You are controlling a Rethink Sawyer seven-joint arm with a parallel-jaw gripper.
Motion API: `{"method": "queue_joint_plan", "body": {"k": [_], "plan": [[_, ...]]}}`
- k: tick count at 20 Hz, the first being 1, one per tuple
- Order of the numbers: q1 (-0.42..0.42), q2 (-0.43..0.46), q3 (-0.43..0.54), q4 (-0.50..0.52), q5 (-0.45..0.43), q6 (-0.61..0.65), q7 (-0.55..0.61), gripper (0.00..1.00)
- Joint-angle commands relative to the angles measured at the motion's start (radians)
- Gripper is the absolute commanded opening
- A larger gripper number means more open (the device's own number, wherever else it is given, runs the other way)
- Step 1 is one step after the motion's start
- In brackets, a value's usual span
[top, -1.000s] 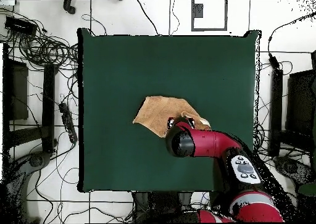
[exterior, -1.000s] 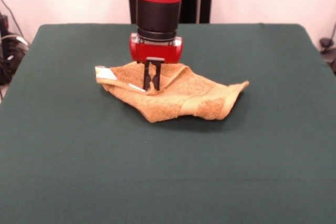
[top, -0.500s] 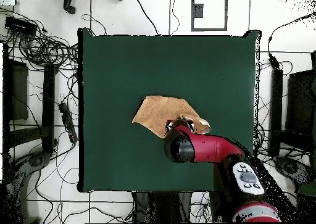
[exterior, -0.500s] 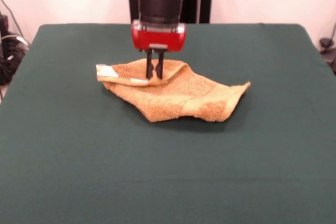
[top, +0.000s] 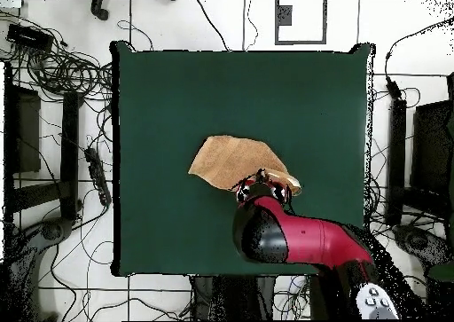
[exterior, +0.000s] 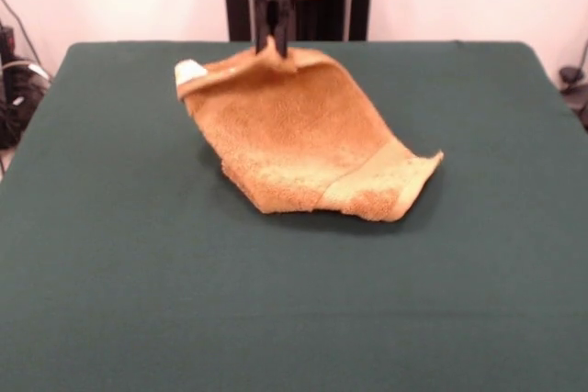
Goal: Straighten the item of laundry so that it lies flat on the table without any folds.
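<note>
Towel: you see orange-tan terry, with a paler, smoother band near its low end.
Label: white, at the raised corner.
Bench: plain dark green, matte.
End effector: black fingers under a red housing.

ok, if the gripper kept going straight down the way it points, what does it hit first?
The towel it is already shut on; the gripper holds its raised edge. Below hangs more towel, then likely the table.
</note>
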Motion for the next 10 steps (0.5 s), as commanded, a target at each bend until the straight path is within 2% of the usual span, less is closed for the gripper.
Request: {"method": "queue_joint_plan", "body": {"k": [1,9,10], "plan": [[-0.001,-0.152,0.098,0.184,0.072,0.124,0.138,0.00],[0.004,-0.119,0.066,0.199,0.076,0.089,0.154,0.00],[0.006,-0.116,0.065,0.202,0.078,0.085,0.151,1.00]]}}
